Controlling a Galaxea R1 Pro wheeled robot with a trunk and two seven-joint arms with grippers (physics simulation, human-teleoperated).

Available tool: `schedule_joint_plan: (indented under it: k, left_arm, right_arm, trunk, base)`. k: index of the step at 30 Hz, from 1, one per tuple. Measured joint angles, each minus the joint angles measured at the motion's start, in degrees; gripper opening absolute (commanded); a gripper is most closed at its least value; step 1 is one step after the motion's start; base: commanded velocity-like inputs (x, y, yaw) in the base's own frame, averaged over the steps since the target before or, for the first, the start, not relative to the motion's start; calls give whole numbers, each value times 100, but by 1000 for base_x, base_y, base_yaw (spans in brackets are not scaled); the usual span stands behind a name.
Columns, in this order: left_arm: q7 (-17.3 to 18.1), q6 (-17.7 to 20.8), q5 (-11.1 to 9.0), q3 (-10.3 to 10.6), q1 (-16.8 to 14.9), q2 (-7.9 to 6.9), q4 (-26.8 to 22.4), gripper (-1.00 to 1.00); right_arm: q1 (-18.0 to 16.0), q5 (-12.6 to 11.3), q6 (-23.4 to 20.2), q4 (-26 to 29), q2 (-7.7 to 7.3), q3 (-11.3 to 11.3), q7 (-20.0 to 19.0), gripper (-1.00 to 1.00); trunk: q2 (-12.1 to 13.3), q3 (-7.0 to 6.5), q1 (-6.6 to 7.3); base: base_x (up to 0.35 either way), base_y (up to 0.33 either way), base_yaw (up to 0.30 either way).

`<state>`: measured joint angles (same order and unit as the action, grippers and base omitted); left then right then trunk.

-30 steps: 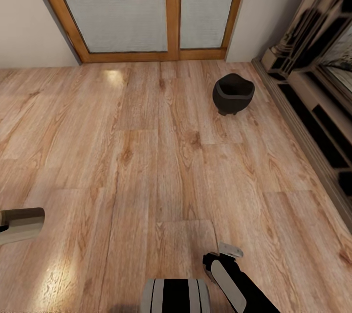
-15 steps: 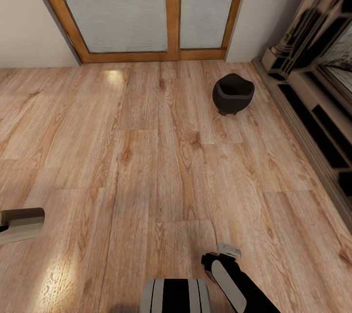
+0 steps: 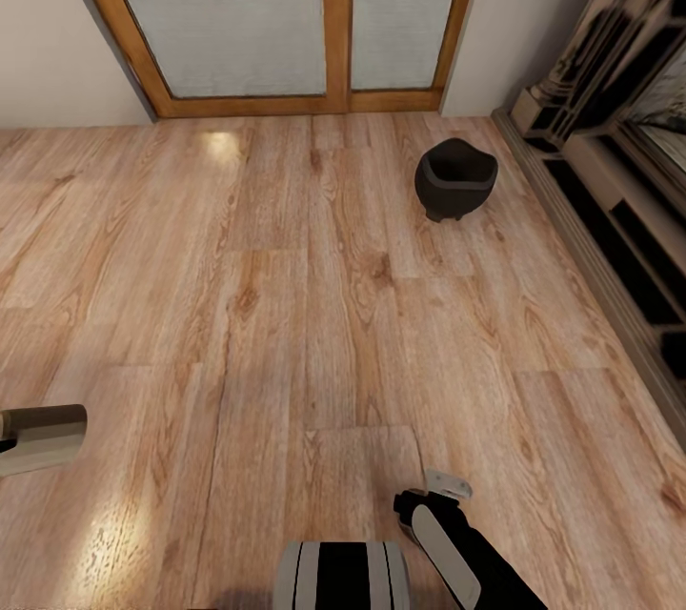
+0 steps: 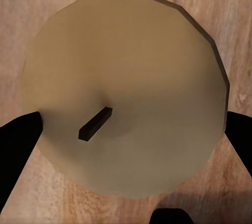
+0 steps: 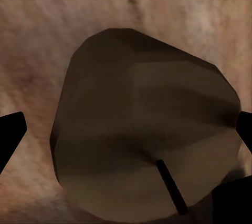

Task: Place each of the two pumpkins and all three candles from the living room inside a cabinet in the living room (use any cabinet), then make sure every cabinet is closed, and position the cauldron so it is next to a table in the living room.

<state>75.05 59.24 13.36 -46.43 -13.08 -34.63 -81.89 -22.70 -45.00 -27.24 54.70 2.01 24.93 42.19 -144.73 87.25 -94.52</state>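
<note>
The black cauldron [image 3: 455, 179] stands upright on the wood floor, far ahead and to the right, near the glass doors. My left gripper [image 4: 128, 140] is shut on a beige candle [image 4: 126, 77], with a black finger on either side of it and the dark wick facing the camera. That candle's end [image 3: 43, 437] pokes in at the left edge of the head view. My right gripper [image 5: 126, 132] is shut on a darker, shaded candle [image 5: 142, 113] held over the floor. The right forearm [image 3: 448, 543] shows low in the head view. The pumpkins and the table are out of view.
Wood-framed glass doors [image 3: 333, 19] close off the far wall. A low beige wall unit with dark open compartments [image 3: 619, 219] runs along the right side; I cannot tell whether it is a cabinet. Open wood floor [image 3: 286, 305] lies between me and the cauldron.
The whole head view has shifted very slightly, so the camera moved. Both arms, the candles and the cauldron keep their places.
</note>
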Motion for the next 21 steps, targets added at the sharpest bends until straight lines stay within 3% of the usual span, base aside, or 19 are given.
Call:
schedule_joint_plan:
  k: [9, 10, 21]
  left_arm:
    - [0, 0, -1, 1, 0, 0, 2, -100]
    - [0, 0, -1, 1, 0, 0, 2, -100]
    - [0, 0, 0, 0, 0, 0, 0, -100]
  right_arm:
    - [0, -1, 18, -8, 13, -8, 8, 100]
    - [0, -1, 23, -10, 16, -8, 11, -100]
    - [0, -16, 15, -3, 5, -10, 16, -100]
  trunk:
    - [0, 0, 0]
    - [0, 0, 0]
    - [0, 0, 0]
  base:
    - [0, 0, 0]
    - [0, 0, 0]
    - [0, 0, 0]
